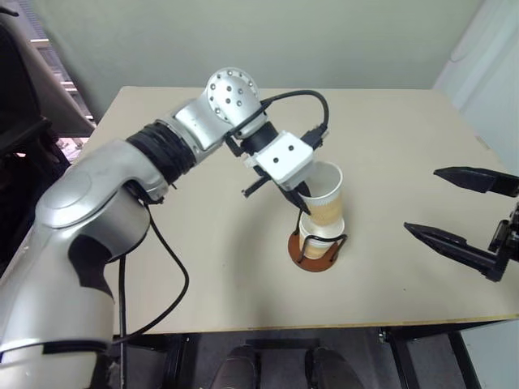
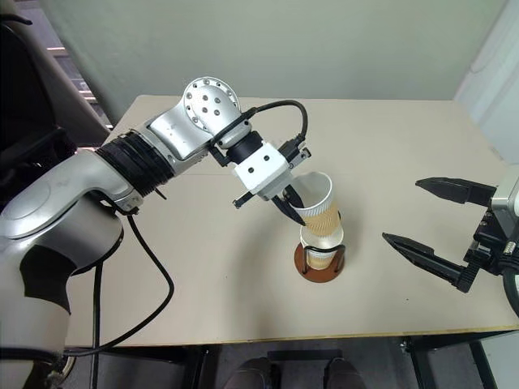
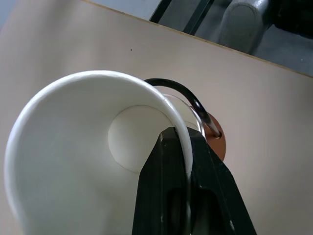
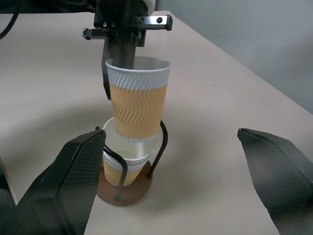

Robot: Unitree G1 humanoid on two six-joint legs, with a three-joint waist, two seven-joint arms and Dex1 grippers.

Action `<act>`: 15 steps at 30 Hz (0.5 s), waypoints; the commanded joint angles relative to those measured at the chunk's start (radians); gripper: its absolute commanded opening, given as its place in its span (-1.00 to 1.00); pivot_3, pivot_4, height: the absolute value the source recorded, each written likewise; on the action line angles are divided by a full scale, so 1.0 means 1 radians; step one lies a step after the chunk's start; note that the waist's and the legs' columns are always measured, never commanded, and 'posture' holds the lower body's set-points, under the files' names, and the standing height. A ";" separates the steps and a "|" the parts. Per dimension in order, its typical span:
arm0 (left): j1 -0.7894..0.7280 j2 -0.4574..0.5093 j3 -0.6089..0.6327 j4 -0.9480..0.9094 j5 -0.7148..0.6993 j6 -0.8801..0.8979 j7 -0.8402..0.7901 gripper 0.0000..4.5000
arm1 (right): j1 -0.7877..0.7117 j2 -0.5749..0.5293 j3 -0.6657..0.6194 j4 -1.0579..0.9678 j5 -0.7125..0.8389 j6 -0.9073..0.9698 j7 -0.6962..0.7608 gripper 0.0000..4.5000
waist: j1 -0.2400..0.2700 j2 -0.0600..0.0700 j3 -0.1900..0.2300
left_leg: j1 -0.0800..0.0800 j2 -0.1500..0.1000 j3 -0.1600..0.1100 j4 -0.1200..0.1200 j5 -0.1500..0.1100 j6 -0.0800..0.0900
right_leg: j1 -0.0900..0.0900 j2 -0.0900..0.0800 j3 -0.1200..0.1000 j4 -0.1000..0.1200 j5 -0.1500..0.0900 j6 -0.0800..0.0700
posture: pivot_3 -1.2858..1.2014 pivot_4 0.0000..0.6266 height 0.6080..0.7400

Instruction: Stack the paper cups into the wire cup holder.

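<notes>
Cups first: one cup (image 4: 138, 105) is pinched at its rim by the left gripper (image 1: 302, 198), one black finger inside the white wall and the other outside, clamped together on it. It hangs a little tilted, its bottom dipping into another cup (image 4: 122, 164) that already sits in the holder (image 1: 316, 253). Whether a third cup is nested under that one I can't quite make out. The holder stands on the table (image 1: 389, 154) nearer the front edge than the back, roughly midway between the side edges, its wire loops (image 4: 159, 152) rising beside the lower cup. Off toward the table's right edge the right gripper (image 1: 462, 211) hovers, fingers spread wide apart, holding nothing.
</notes>
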 commanded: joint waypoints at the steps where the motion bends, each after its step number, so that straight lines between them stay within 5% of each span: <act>1: -0.016 -0.024 0.034 0.038 0.050 -0.020 -0.035 -0.80 | -0.004 -0.005 -0.033 -0.005 0.016 -0.014 -0.016 1.00 | 0.000 0.000 0.000 | 0.000 0.000 0.000 0.000 0.000 0.000 | 0.000 0.000 0.000 -0.001 0.000 0.000 | 0.03 -0.52 1.00; 13: 0.009 -0.054 0.120 0.077 0.079 0.022 -0.035 0.94 | -0.025 -0.011 0.023 0.012 0.007 -0.039 -0.009 1.00 | 0.001 0.000 0.000 | -0.003 0.000 0.000 -0.001 -0.001 0.000 | -0.001 0.000 0.000 -0.007 0.001 0.002 | 0.03 -0.52 1.00; 15: 0.015 -0.049 0.141 0.070 0.083 0.032 -0.035 0.98 | -0.035 -0.013 0.049 0.026 -0.007 -0.052 0.000 1.00 | 0.001 0.000 0.000 | -0.004 0.000 0.000 0.000 -0.001 0.000 | -0.001 0.000 0.000 -0.008 0.001 0.003 | 0.03 -0.52 1.00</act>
